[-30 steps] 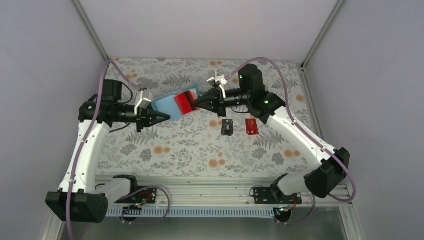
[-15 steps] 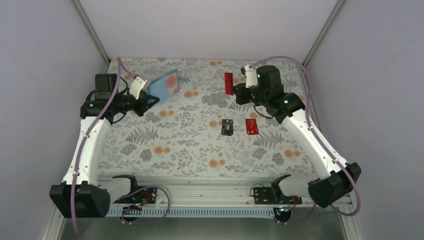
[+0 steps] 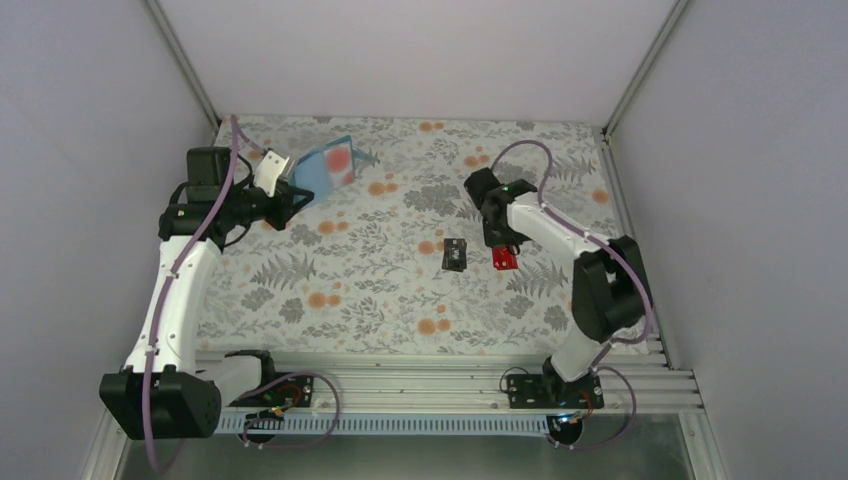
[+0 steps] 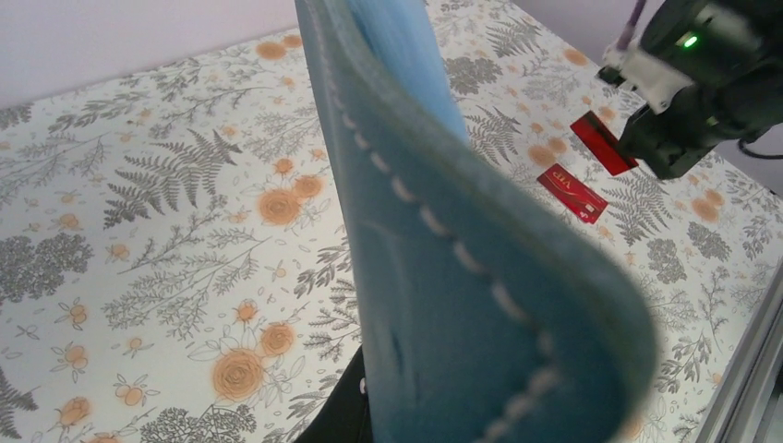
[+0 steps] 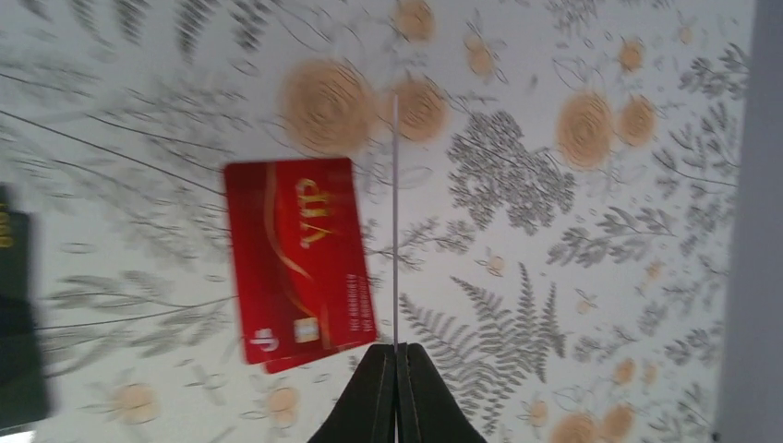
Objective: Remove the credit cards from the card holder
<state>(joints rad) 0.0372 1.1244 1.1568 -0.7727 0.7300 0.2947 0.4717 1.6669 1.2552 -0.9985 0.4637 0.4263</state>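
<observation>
My left gripper [image 3: 289, 197] is shut on the teal-blue card holder [image 3: 318, 170], held up and open at the far left. A pale card with a red disc [image 3: 341, 163] sits in it. The holder's stitched outer face [image 4: 443, 277] runs down the middle of the left wrist view. My right gripper [image 3: 497, 236] points down, shut on a red card seen edge-on [image 5: 395, 231] in the right wrist view [image 5: 397, 355]; the held card also shows in the left wrist view [image 4: 602, 143]. Another red card [image 3: 505, 257] [image 5: 295, 258] lies on the cloth just beneath. A black card [image 3: 455, 254] lies left of it.
The flower-print cloth [image 3: 380, 290] covers the table. Pale walls enclose the back and both sides. The metal rail [image 3: 420, 375] with both arm bases runs along the near edge. The black card's edge [image 5: 14, 314] shows at the left of the right wrist view.
My right arm pulled the red card away from the holder, then swung down to just above the red card on the cloth. The left arm drew the holder to the far left.
</observation>
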